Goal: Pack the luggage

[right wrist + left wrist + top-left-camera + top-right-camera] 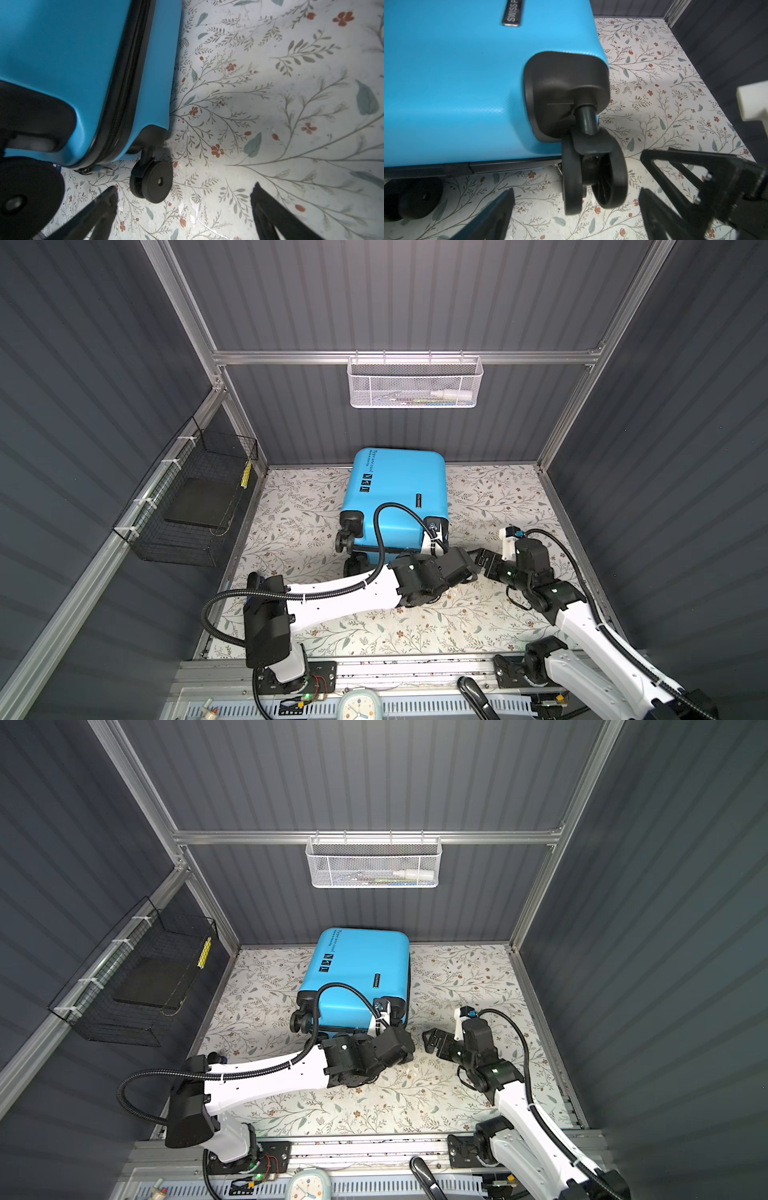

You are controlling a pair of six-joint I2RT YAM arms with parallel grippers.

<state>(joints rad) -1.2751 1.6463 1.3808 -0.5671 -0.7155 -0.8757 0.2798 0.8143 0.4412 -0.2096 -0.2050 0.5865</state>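
Luggage [395, 493] lies closed, wheels [593, 176] just beside left end effector [576, 190] and right end effector [184, 190] (both released, empty).

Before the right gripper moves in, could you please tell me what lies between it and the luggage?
Only bare mat separates the right gripper from the luggage, as the right wrist view shows.

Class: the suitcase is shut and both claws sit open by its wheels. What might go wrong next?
The left claw and right claw crowd one corner of the suitcase; they might collide.
The caster wheel before the left claw looks free to swivel; a grip there may slip.
The left arm's cable over the shell might snag.
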